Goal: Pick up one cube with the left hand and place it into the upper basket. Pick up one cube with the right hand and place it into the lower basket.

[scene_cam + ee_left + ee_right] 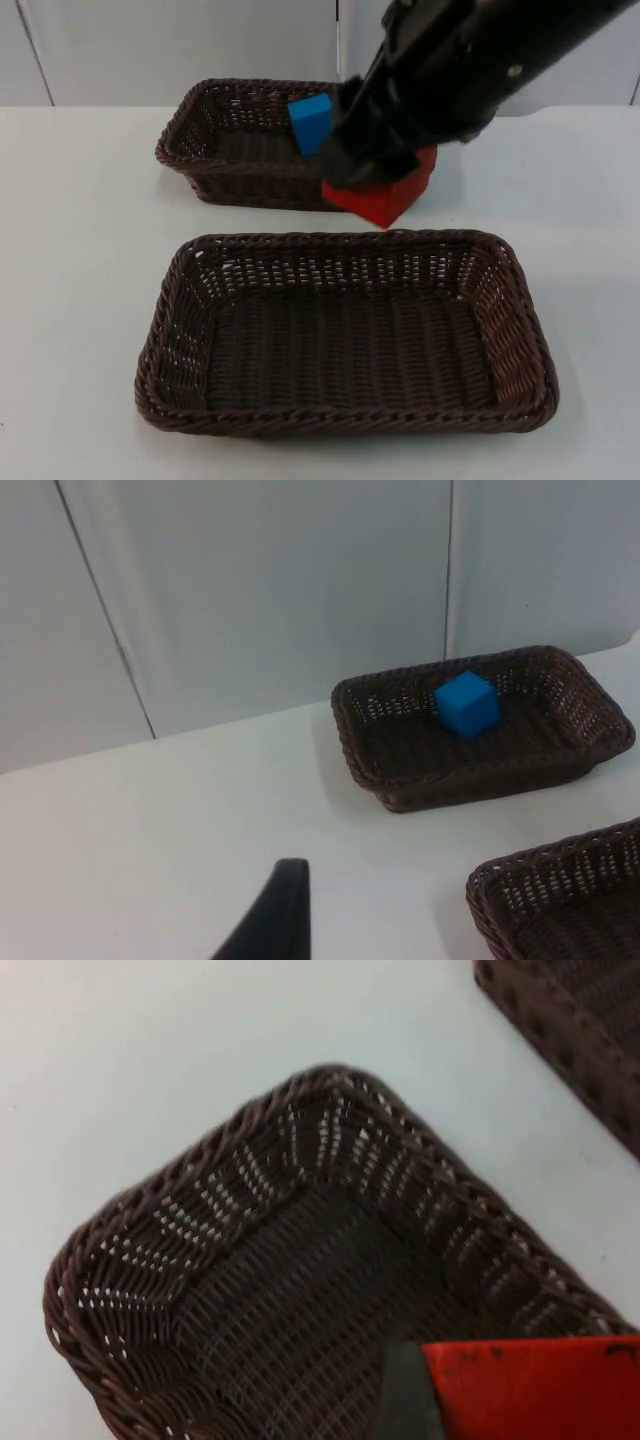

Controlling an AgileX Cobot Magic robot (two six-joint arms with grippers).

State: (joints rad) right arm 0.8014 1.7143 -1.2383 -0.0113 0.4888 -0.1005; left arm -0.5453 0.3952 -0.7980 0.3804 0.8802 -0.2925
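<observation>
Top view: R arm comes in from upper right, its right gripper (pixel 372 172) clamped on the red cube (pixel 385 195), held up off the table. Cube shows between the two baskets, just past the far rim of the lower basket (pixel 345 415) and in front of the upper basket's (pixel 215 160) right end. Gripper body hides the cube's top.

Blue cube (pixel 311 122) sits inside the upper basket, toward its right end, partly behind the R arm. Left wrist view: blue cube (pixel 467 704) rests on the floor of the upper basket (pixel 450 780), near the back wall, slightly turned vs. the basket sides. A corner of the lower basket (pixel 560 880) shows there too, apart from the upper one, white table (pixel 150 840) between them.

Right wrist view: red cube (pixel 535 1388) pressed against one dark finger (pixel 405 1395), lower basket (pixel 240 1290) underneath with nothing in it; cube overlaps its rim/inner wall from this angle. Edge of the upper basket (pixel 570 1030) beyond.

Left gripper: one black fingertip (pixel 275 920) in the left wrist view, well back from both baskets; width of opening can't tell. L arm waits.

Grey partition wall (pixel 180 50) behind the table.
</observation>
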